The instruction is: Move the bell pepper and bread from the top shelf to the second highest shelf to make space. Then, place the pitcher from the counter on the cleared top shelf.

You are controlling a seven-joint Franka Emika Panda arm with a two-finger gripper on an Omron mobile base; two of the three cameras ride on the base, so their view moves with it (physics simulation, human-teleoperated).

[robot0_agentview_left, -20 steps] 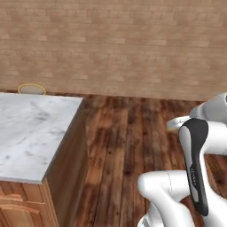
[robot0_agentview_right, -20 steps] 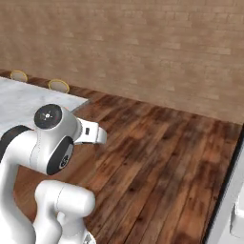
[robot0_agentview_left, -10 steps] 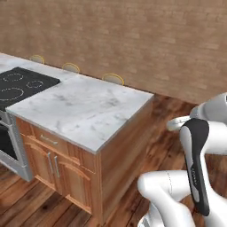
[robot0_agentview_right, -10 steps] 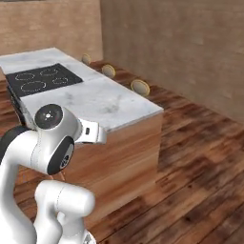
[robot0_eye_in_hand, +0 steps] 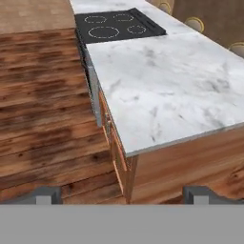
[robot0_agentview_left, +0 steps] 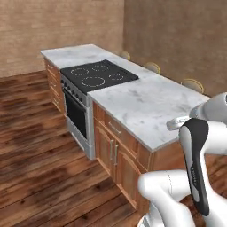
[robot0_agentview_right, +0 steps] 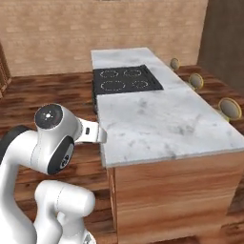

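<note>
One marble island table (robot0_agentview_right: pixel 162 119) with reddish wood cabinets carries one black cooktop (robot0_agentview_right: pixel 126 78) at its 12 o'clock end; three round stools (robot0_agentview_right: pixel 229 107) flank it. End effector (robot0_eye_in_hand: pixel 121 194) spread wide, empty.

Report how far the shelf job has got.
The pepper and bread look already moved. The claw is open and empty, facing the marble island with its black cooktop. Neither fridge, pepper, bread nor pitcher is in sight, and only the pitcher placement looks left.
</note>
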